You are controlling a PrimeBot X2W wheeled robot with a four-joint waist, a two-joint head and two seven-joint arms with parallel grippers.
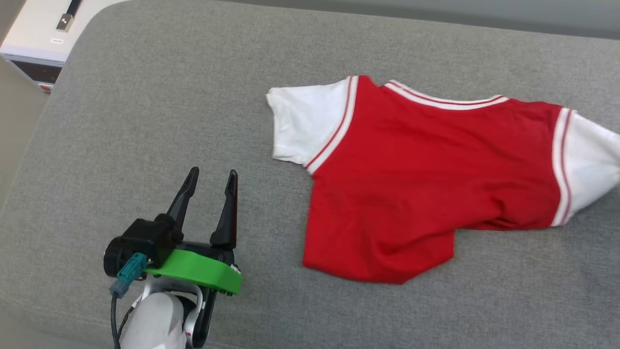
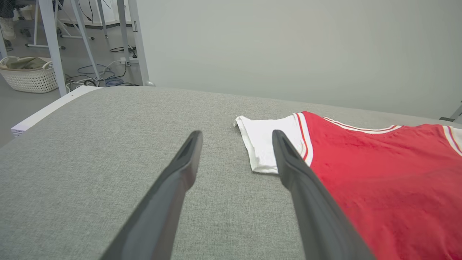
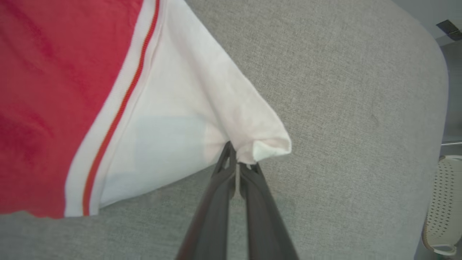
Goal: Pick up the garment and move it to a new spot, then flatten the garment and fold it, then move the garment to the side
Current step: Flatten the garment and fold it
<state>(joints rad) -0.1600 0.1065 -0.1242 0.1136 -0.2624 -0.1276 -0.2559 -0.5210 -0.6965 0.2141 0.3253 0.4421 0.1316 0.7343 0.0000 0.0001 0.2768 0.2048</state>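
Right tool (image 3: pixel 235 160) pinches garment (image 3: pixel 54 90) sleeve (image 3: pixel 187 94); basket (image 2: pixel 30 81) holds olive fabric (image 2: pixel 22 63).

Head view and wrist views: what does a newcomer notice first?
The red-and-white garment, spread across the right of the grey fabric surface in the head view. In the right wrist view the right pincer is shut on the edge of one white sleeve; the left pincer stands open over bare fabric left of the garment.
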